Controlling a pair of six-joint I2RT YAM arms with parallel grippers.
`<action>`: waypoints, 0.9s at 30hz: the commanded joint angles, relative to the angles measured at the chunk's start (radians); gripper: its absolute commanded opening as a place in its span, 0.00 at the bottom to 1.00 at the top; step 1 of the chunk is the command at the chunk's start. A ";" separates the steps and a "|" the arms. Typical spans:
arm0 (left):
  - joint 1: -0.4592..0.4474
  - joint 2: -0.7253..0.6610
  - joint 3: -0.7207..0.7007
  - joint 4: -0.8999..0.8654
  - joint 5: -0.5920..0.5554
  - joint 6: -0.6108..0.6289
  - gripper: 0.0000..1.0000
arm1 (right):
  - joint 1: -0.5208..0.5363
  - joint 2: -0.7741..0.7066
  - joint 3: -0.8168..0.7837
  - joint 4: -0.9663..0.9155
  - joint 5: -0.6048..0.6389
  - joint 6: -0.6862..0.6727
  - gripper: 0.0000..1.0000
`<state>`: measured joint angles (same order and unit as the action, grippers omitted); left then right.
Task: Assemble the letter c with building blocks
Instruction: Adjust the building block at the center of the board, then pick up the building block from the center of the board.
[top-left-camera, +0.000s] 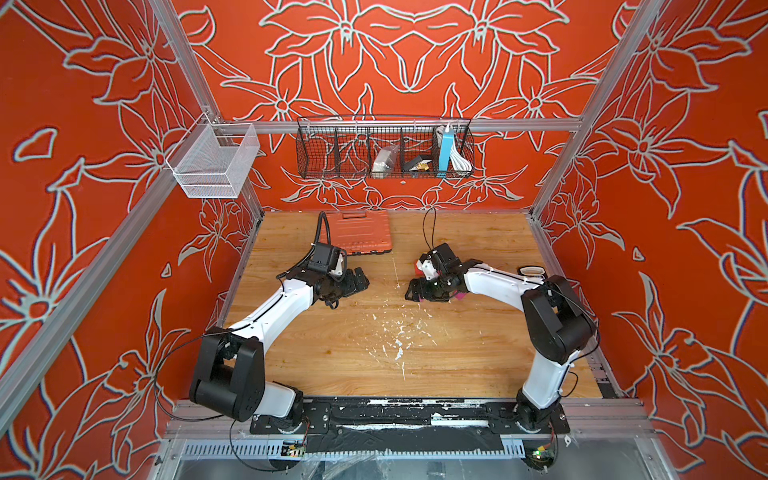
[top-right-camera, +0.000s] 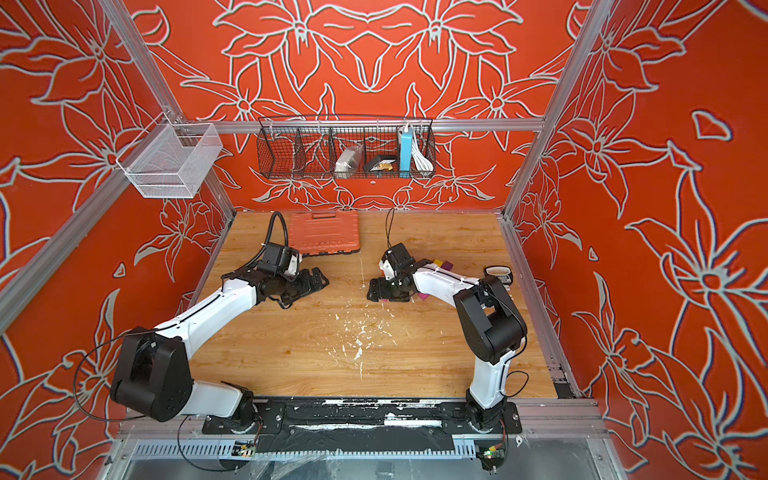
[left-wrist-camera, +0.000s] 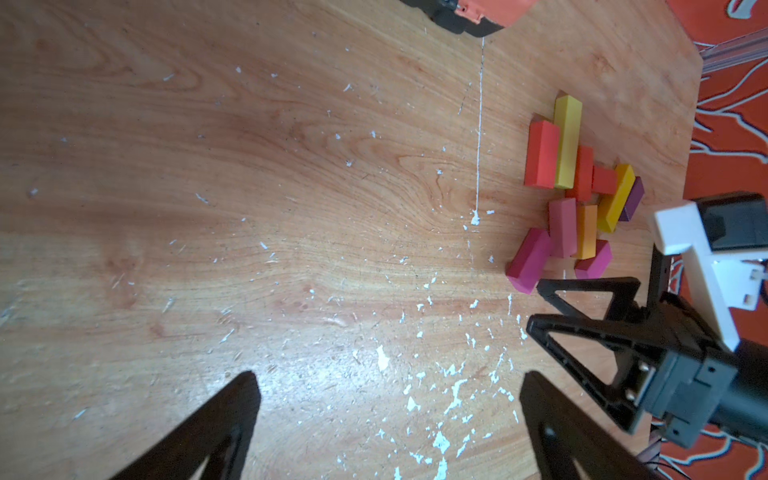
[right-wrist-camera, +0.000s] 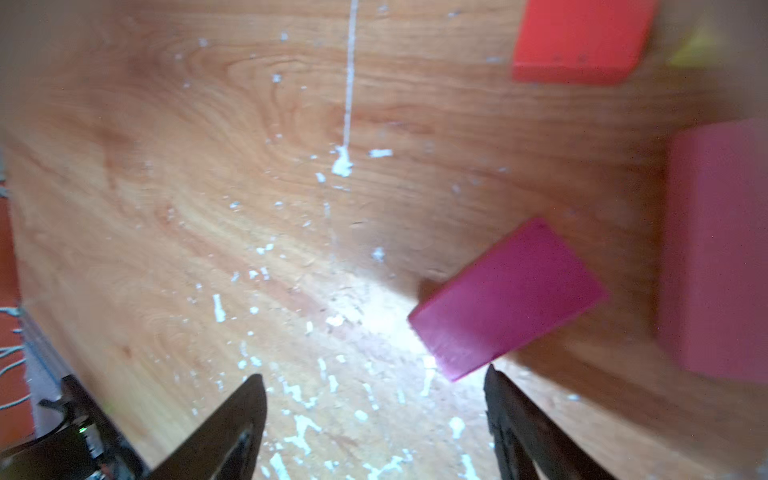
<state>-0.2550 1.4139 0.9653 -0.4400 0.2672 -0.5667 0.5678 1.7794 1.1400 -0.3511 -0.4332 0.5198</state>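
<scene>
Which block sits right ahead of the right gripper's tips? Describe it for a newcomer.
On the wooden table, find the cluster of building blocks under the right arm. At its corner facing the table's middle, ahead of the open right gripper, lies a magenta block. A second magenta block lies beyond the pink block; this one is on the open-table side.

Bright, even light; the wrist pictures run softer.
In both top views the scuffed light wooden tabletop (top-left-camera: 374, 353) is evenly lit and sharp, with only soft shadows. In the right wrist view, white glare sits on the wood beside the flat magenta rectangular block (right-wrist-camera: 507, 299). The red rectangular block (right-wrist-camera: 582, 37) and the pink rectangular block (right-wrist-camera: 719, 249) at the border are blurred, and the corners dim.
</scene>
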 joint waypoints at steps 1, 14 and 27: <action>-0.033 0.004 0.028 -0.035 -0.017 -0.006 0.98 | -0.007 -0.136 -0.044 0.004 0.006 0.040 0.86; -0.307 0.288 0.298 -0.100 -0.190 0.216 0.98 | -0.095 -0.504 -0.296 -0.143 0.251 0.091 0.92; -0.444 0.739 0.801 -0.322 -0.316 0.452 0.87 | -0.262 -0.649 -0.409 -0.233 0.206 0.052 0.97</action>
<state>-0.6956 2.1117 1.7107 -0.6697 -0.0223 -0.1734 0.3180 1.1477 0.7422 -0.5396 -0.2295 0.5930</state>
